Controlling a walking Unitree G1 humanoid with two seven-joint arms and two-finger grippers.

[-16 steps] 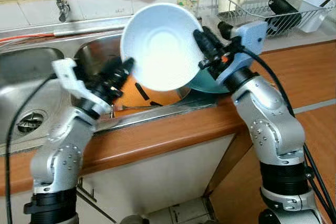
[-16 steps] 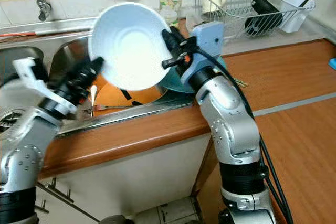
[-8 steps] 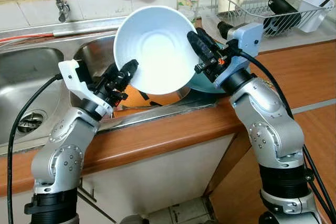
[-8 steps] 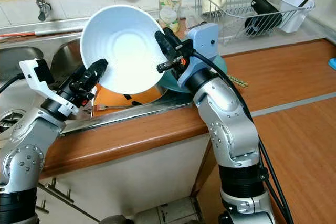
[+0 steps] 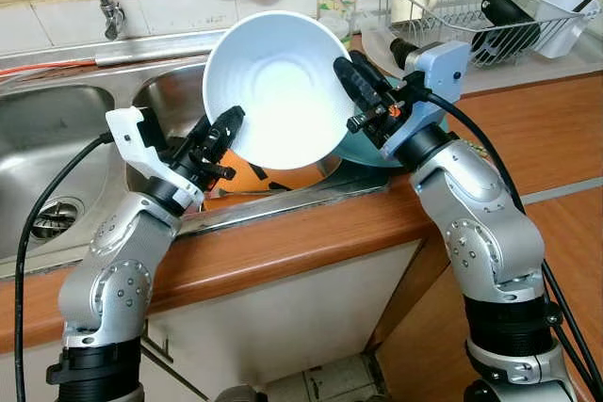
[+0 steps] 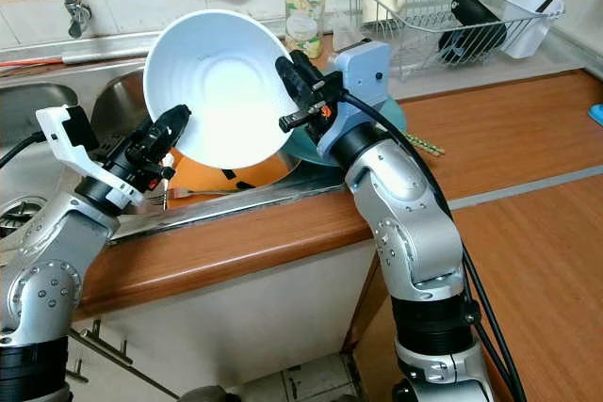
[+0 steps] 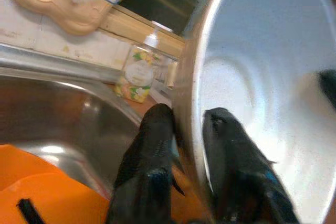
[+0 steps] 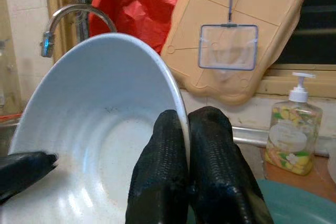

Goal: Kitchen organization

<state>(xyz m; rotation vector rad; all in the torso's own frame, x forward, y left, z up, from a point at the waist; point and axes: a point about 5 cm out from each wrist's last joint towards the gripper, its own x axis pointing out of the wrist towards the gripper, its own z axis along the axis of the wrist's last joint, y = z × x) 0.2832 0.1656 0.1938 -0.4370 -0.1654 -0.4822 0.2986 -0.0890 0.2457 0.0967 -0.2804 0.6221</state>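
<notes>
Fingers of both my grippers, left [image 5: 226, 129] and right [image 5: 356, 77], are pinching opposite rims of the big white round bowl [image 5: 275, 87]; I'm judging they should move together, keeping it steady.

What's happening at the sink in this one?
The robot holds a large white bowl tilted on edge above the sink, using both arms. The left gripper pinches the bowl's lower left rim, one finger inside and one outside, and the right gripper is clamped on the right rim. Beneath the bowl, something orange lies in the sink basin. A dish rack with a mug stands on the counter to the right.
</notes>
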